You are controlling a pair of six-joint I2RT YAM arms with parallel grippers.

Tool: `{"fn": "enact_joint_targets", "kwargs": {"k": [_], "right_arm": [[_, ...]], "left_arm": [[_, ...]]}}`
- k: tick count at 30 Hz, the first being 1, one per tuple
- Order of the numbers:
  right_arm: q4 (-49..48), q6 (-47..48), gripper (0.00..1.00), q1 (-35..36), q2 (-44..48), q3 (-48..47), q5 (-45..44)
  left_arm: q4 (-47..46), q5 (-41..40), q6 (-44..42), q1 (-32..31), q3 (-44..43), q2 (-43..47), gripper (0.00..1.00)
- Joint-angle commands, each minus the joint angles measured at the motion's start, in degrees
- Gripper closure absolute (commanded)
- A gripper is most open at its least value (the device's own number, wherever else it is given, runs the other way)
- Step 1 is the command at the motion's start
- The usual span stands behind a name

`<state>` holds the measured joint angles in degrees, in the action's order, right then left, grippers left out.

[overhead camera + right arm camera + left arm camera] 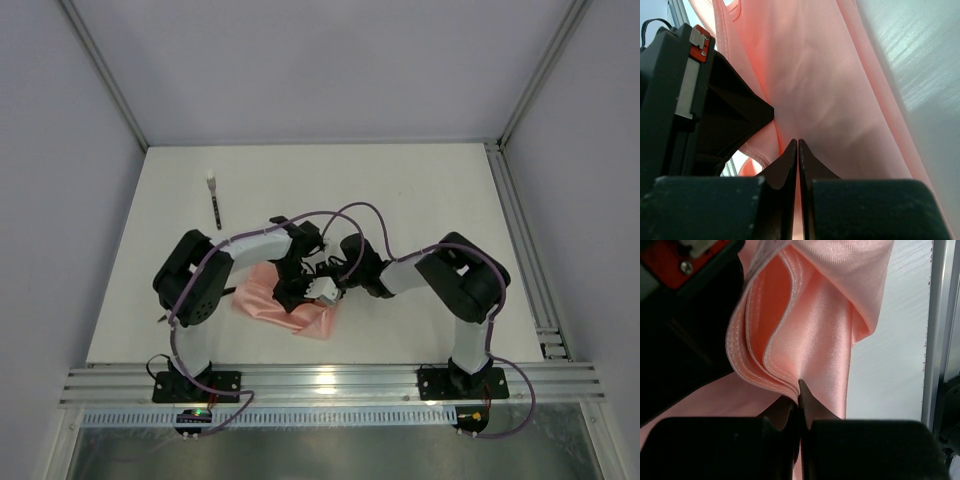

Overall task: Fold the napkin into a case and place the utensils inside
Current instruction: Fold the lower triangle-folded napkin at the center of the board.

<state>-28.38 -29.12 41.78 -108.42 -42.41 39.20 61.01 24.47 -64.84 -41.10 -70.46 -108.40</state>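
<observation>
The salmon-pink napkin [268, 302] lies bunched on the white table [420, 190] between the two arms, partly hidden under the grippers. My left gripper [298, 290] is shut on it. In the left wrist view, several folded hemmed layers of the napkin [815, 330] run into the closed left gripper [800, 385]. My right gripper [335, 285] is right beside the left one. In its wrist view the right gripper [798, 141] is shut, tips in the napkin [830, 90]. One black utensil [214, 203] with a white end lies apart at the far left.
An aluminium rail [525, 240] runs along the table's right side and another [330, 380] along the front edge by the arm bases. Grey walls enclose the table. The left gripper's black body [690, 100] fills the left of the right wrist view.
</observation>
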Motion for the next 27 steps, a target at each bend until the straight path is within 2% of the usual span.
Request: {"fn": "enact_joint_targets", "kwargs": {"k": [1, 4, 5, 12, 16, 22, 27], "right_arm": [[8.1, 4.1, 0.93, 0.4, 1.3, -1.4, -5.0], [11.0, 4.4, 0.84, 0.4, 3.8, -3.4, -8.2], [12.7, 4.3, 0.78, 0.3, 4.4, -4.6, -9.1], [18.1, 2.2, 0.63, -0.9, 8.2, -9.1, -15.4], [19.1, 1.7, 0.62, -2.8, 9.5, -9.4, -18.1], [16.4, -0.1, 0.61, -7.1, 12.7, -5.3, -17.5], [15.5, 1.3, 0.57, -10.4, 21.3, 0.0, -13.8]], "left_arm": [[1.9, 1.8, -3.1, 0.6, -1.6, -1.7, 1.00], [1.4, 1.5, -4.2, 0.6, -0.7, -1.8, 1.00], [1.3, 1.5, -4.5, 0.6, -0.2, -1.8, 1.00], [2.0, 2.5, -6.3, 0.6, 0.1, -1.9, 1.00], [2.0, 2.8, -6.6, 0.6, -0.1, -2.3, 1.00], [1.7, 3.1, -6.7, 0.9, -0.3, -2.3, 0.99], [1.2, 3.1, -6.3, 1.1, -0.4, -2.3, 0.97]]}}
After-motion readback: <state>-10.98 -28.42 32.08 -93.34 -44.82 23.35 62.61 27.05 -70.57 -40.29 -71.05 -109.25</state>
